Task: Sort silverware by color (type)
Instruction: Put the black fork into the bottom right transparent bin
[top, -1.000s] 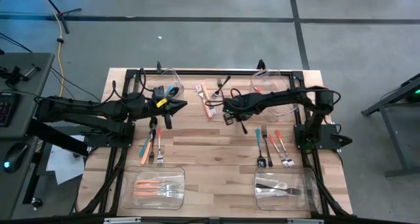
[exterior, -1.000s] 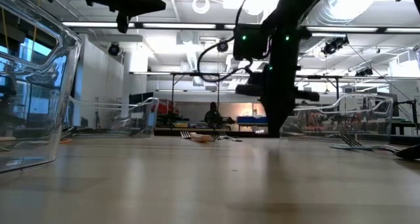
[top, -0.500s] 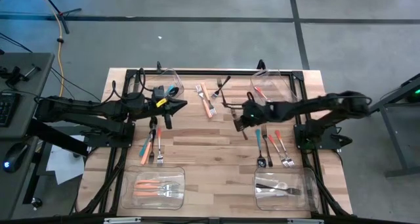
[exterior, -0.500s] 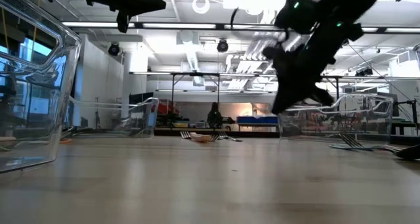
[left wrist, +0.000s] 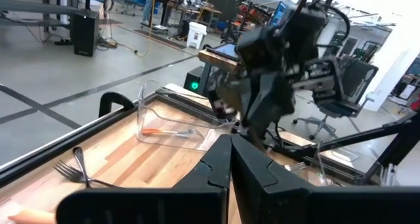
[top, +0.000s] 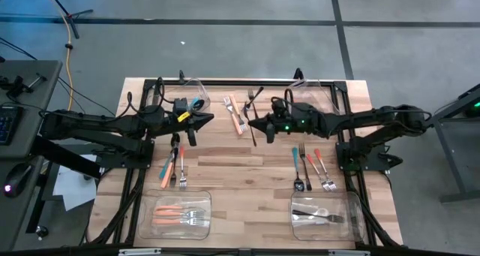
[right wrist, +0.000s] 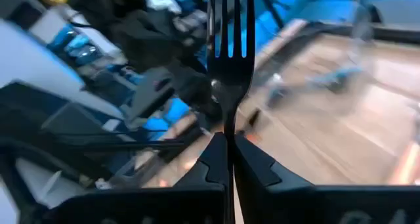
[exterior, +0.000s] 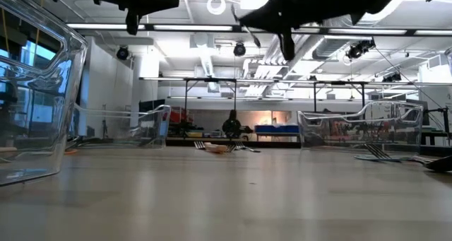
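Observation:
My right gripper (top: 251,123) hangs above the table's middle, pointing level toward the left side, shut on a black fork (right wrist: 230,60). My left gripper (top: 208,119) waits shut and bare opposite it, also seen in its wrist view (left wrist: 230,152). Loose silverware lies flat on the wood: orange-handled forks (top: 237,115) and a black fork (top: 256,97) toward the far edge, a mixed group (top: 173,166) on the left, and teal, black and red pieces (top: 309,166) on the right. My right gripper pinches the black fork's handle (right wrist: 230,129) between its two fingers. The fingers reach level from the table's right and lie across the fork. The tines (right wrist: 230,23) stick out past the fingers, and the fork is lifted clear of the table.
Clear bins stand at the corners: near left (top: 150,224) with orange pieces, near right (top: 352,226) with black ones, far left (top: 202,87) and far right (top: 322,87). Both arms reach over the middle, their grippers close together.
My right gripper has risen from the table and tipped from pointing down to level, its tip swinging toward the left gripper. It stayed shut, and the black fork came up with it, lifted clear of the wood.

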